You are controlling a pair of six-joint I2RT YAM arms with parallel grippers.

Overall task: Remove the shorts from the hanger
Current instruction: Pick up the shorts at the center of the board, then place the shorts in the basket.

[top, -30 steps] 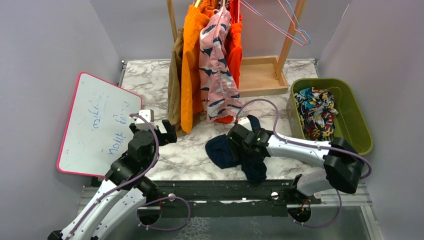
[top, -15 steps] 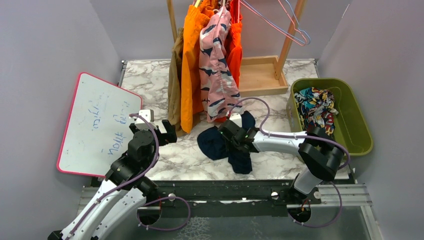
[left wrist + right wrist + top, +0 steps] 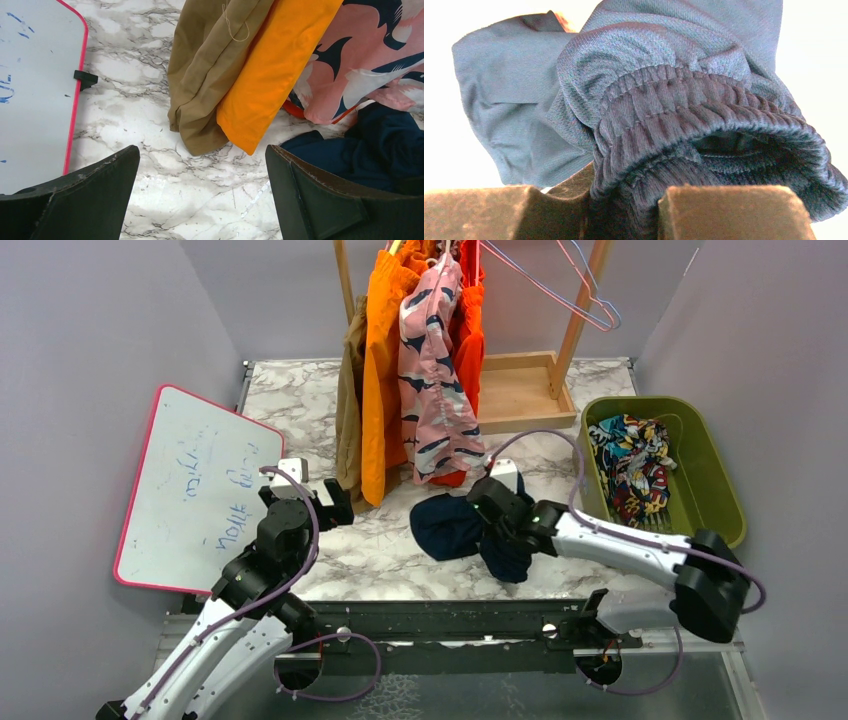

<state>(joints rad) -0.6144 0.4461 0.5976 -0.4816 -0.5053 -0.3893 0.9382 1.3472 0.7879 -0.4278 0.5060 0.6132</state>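
The navy shorts (image 3: 447, 526) lie crumpled on the marble table in front of the rack. My right gripper (image 3: 500, 530) is shut on their ribbed waistband, and in the right wrist view the navy shorts (image 3: 664, 100) bunch between the jaws of that gripper (image 3: 624, 210). Tan-brown shorts (image 3: 350, 410), orange shorts (image 3: 380, 370), pink blotched shorts (image 3: 435, 370) and red-orange shorts (image 3: 470, 340) hang from the rack, with their hangers cut off at the top. An empty wire hanger (image 3: 590, 302) hangs to the right. My left gripper (image 3: 335, 502) stands open near the tan hem, nothing in it (image 3: 202, 185).
A green bin (image 3: 725, 490) at the right holds comic-print shorts (image 3: 630, 460). A pink-framed whiteboard (image 3: 195, 490) lies at the left. The wooden rack base (image 3: 515, 390) stands at the back. Purple walls close in on both sides.
My right gripper closed onto the navy shorts. It swung left, then back right, dragging the shorts a little. The left arm has not moved.
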